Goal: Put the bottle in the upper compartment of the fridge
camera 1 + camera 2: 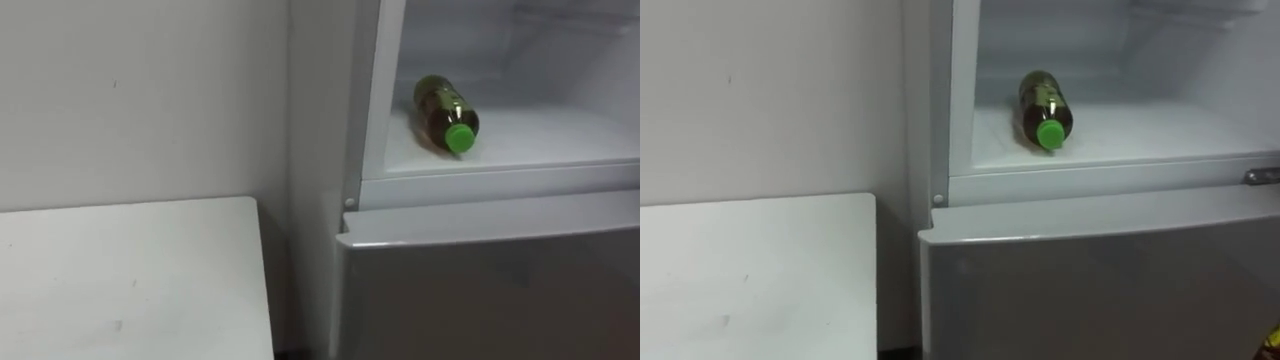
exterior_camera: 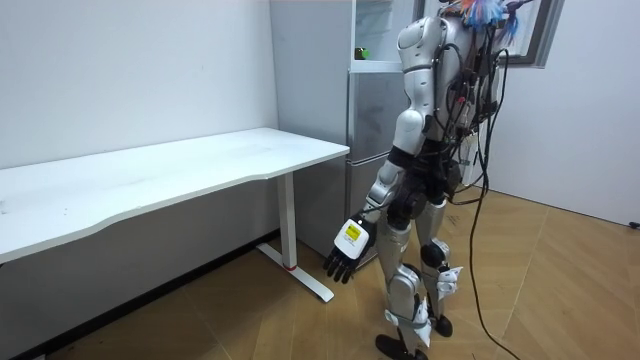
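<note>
— Where is the bottle?

— The clear plastic bottle of dark drink (image 1: 446,113) lies on its side on the white floor of the upper fridge compartment (image 1: 540,140). It sits near the left wall, with its green screw cap (image 1: 460,138) pointing out toward the front lip. Nothing touches it.

— So the placing is done?

— I'd judge so from how it lies. At most, closing up the compartment is left.

— And if it had to be picked up again?

— Take it round the middle of the barrel, across its length, not at the cap. It looks full or nearly so, though I can't be sure through the dim plastic, so reckon on some weight. The body should be fairly stiff, but it is smooth and round. It could roll on that slick shelf or slide in a loose grasp.

— The hands?

— In the room view the left hand (image 2: 345,250) hangs beside the thigh, fingers loose and pointing at the floor, holding nothing.

— What's round about?

— Under the compartment the grey lower fridge door (image 1: 490,290) is closed. Left of the fridge a white rectangular table (image 1: 130,280) stands against the pale wall (image 1: 140,100). The robot stands upright facing the fridge, near the table's end.
</note>
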Robot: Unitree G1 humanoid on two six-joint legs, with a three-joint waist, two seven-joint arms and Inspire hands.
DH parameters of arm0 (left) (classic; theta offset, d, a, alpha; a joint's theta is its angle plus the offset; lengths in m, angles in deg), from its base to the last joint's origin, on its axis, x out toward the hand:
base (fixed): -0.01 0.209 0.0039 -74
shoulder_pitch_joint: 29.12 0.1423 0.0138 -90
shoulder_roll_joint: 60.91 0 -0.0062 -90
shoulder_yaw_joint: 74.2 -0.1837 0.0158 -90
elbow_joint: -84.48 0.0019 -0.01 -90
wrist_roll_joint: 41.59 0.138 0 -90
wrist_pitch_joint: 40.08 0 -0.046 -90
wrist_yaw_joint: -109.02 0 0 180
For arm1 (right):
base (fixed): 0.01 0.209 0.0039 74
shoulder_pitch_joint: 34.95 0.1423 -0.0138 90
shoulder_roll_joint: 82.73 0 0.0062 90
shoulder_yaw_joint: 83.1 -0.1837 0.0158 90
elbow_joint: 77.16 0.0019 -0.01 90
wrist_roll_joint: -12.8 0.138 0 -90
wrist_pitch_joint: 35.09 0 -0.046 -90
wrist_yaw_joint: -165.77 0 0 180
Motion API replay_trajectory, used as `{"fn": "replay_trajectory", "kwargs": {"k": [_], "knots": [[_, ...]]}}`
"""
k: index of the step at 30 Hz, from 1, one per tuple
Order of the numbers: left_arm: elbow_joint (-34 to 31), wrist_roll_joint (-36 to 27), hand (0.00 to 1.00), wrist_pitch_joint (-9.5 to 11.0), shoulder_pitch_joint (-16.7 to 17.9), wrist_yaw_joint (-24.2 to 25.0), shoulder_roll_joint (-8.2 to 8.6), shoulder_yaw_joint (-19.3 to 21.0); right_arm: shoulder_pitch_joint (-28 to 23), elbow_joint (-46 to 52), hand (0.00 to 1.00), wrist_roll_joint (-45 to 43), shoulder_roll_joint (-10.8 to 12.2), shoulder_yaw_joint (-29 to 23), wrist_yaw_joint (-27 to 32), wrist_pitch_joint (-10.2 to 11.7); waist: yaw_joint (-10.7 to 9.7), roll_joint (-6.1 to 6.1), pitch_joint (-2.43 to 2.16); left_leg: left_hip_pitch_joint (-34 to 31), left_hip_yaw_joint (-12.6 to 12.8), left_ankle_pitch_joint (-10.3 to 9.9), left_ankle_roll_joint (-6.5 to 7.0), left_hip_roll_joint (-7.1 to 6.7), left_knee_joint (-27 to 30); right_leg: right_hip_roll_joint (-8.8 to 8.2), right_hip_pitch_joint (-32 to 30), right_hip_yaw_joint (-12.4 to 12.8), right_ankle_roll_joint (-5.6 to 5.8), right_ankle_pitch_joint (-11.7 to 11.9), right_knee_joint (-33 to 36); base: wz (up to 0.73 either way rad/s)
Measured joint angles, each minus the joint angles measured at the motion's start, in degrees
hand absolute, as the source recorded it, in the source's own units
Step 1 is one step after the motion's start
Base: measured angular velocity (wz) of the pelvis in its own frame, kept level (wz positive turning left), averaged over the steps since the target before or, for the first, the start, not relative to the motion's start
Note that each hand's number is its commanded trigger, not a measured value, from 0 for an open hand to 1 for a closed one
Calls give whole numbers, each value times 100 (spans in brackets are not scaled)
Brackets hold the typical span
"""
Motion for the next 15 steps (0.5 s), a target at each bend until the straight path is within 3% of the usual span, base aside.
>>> {"fn": "replay_trajectory", "kwargs": {"k": [4, 9, 15], "knots": [[-53, -3, 0, 16, -6, 124, -68, 20, 98, 16, 0, -143, -286, -162, 409, 154, -27, -102, -4, -36, -1, 5, -9, 10, 1, 10, -33, -1, 0, 0, 0, 0], [-56, -12, 0, 24, -1, 195, -78, 21, 198, 14, 0, -659, -317, -366, 828, 259, -81, -136, -1, -45, -3, 9, -12, 12, 0, 13, -48, -14, 0, 0, 4, 0], [-73, 4, 0, 23, -11, 198, -93, 20, 273, -71, 0, -656, -456, -419, 1161, 269, -96, -120, 9, -36, -3, 9, -13, 14, -8, 12, -83, -23, 0, 0, 3, 0]]}}
